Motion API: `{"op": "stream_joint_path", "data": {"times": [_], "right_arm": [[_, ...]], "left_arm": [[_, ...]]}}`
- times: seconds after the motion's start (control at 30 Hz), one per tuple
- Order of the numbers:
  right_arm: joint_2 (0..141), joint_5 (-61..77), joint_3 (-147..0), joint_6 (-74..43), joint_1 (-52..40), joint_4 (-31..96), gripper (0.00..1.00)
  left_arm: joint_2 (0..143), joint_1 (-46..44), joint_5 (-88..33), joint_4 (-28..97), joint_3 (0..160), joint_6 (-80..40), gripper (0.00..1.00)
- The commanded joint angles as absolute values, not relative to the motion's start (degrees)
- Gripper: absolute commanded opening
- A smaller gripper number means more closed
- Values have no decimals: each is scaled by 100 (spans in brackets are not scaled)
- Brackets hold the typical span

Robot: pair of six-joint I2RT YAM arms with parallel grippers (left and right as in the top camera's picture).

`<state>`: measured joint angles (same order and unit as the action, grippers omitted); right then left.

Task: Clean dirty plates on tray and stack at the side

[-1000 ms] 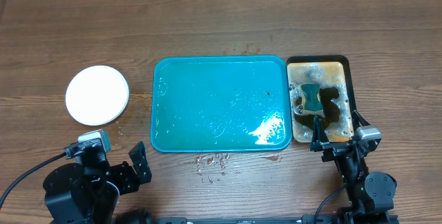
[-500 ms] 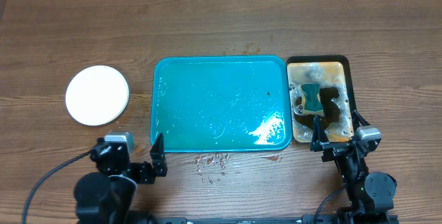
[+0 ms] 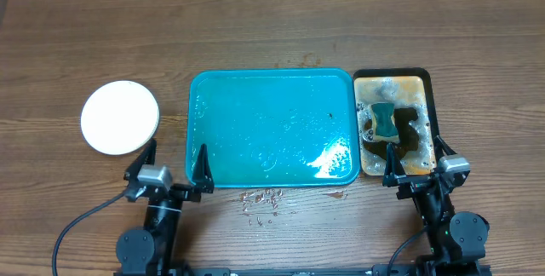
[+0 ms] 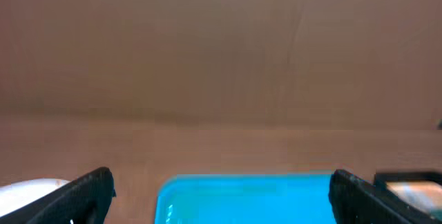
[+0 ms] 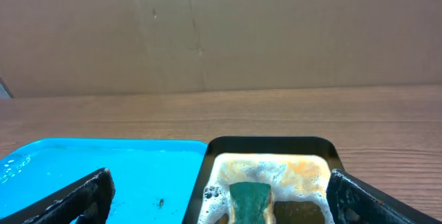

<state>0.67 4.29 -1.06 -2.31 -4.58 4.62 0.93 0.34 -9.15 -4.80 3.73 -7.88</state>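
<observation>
A stack of white plates (image 3: pixel 120 117) sits on the table left of the teal-blue tray (image 3: pixel 272 129); its wiped top face shows, and its edge shows in the left wrist view (image 4: pixel 31 186). The tray holds only a wet sheen and also shows in the left wrist view (image 4: pixel 248 196) and the right wrist view (image 5: pixel 97 165). My left gripper (image 3: pixel 173 167) is open and empty at the tray's near left corner. My right gripper (image 3: pixel 415 167) is open and empty at the near end of the black tray.
A smaller black tray (image 3: pixel 424 84) with brown foamy liquid and a green sponge (image 3: pixel 384 120) stands right of the teal tray; it shows in the right wrist view (image 5: pixel 269 144). Water drops (image 3: pixel 264 198) lie in front of the teal tray. A cardboard wall stands behind the table.
My left arm has swung right and forward from the near left, and its open gripper now points at the tray's near left corner. The right arm has not moved.
</observation>
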Motion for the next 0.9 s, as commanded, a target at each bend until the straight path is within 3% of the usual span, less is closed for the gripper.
{"op": "stream_joint_path", "data": {"times": [0.0,0.27,0.87], "right_arm": [[16,456,-45,-191,-443,440,100],[16,456,-47,-189,-443,440,100],[16,456,-45,-189,-443,443,100]], "left_arm": [[19,-3,-1044,-943,36,-274,100],[19,-3,-1282,325,27,-1,100],[25,-1,-1273,316,27,-19,100]]}}
